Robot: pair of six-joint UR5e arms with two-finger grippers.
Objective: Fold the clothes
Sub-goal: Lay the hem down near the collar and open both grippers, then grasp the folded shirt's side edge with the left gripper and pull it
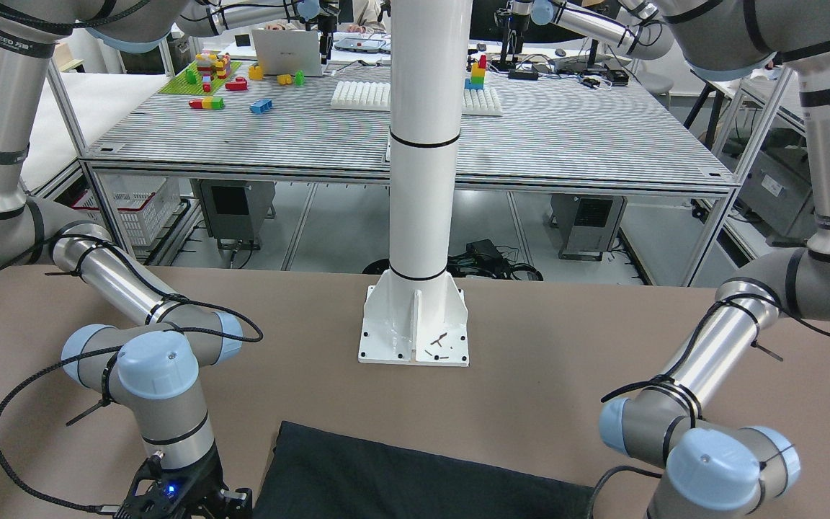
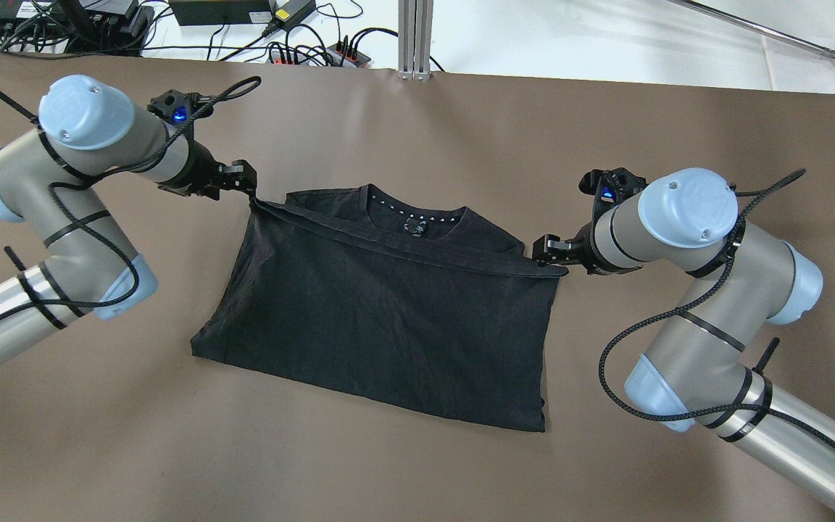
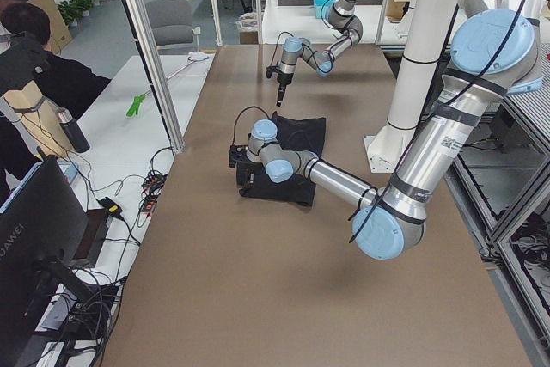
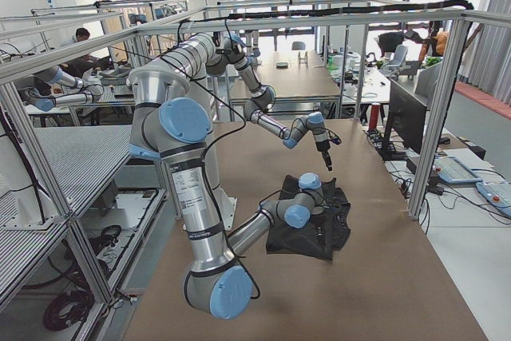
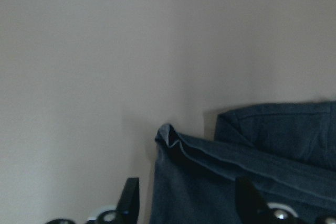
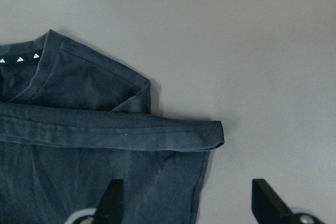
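The clothes are one black T-shirt [image 2: 388, 312] lying on the brown table, its lower part folded up so the hem runs just below the collar [image 2: 414, 217], which has small white logos. My left gripper [image 2: 249, 187] sits at the hem's left corner. It is open, and the corner [image 5: 167, 135] lies just ahead of its fingers [image 5: 130, 198]. My right gripper [image 2: 549, 250] is at the hem's right corner. It is open too, with that corner [image 6: 212, 136] resting flat on the table between and ahead of its fingers [image 6: 265, 198].
The robot's white pillar base [image 1: 415, 324] is bolted to the table on the near side of the shirt [image 1: 400, 476]. Power strips and cables [image 2: 301, 43] and an aluminium post [image 2: 415, 36] line the far edge. A person [image 3: 34, 66] sits beyond that side.
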